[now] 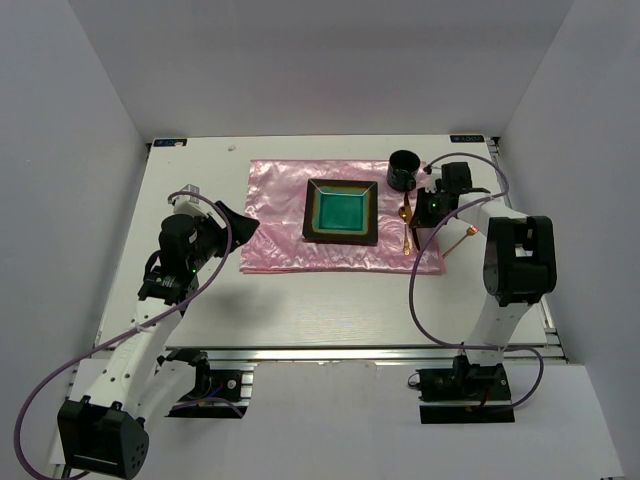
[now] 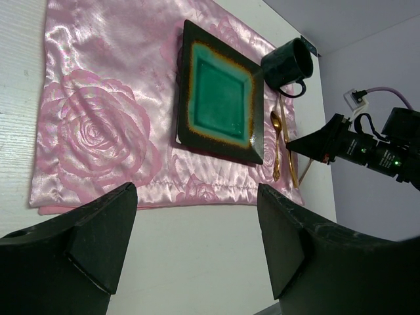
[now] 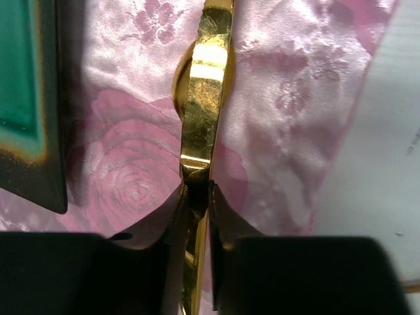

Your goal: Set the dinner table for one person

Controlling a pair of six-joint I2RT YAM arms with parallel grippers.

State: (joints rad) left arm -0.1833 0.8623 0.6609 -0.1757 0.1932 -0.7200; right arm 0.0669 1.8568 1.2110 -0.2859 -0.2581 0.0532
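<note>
Table (image 1: 330,310) under right claw (image 3: 197,197) pinching gold utensil (image 3: 205,111).

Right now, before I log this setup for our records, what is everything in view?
dinner table: one, white, under everything
placemat: one, shiny pink with a rose pattern, on the table's far half
plate: one, square, green centre with a dark rim, on the placemat
mug: one, dark, at the placemat's far right corner
spoon: one, gold, on the placemat right of the plate
flat utensil: one, gold, held just right of the spoon
thin piece: one, coppery, on the table off the placemat's right edge, too small to identify
left claw: one, black, open, by the placemat's left end
right claw: one, black, shut on the flat utensil
</note>
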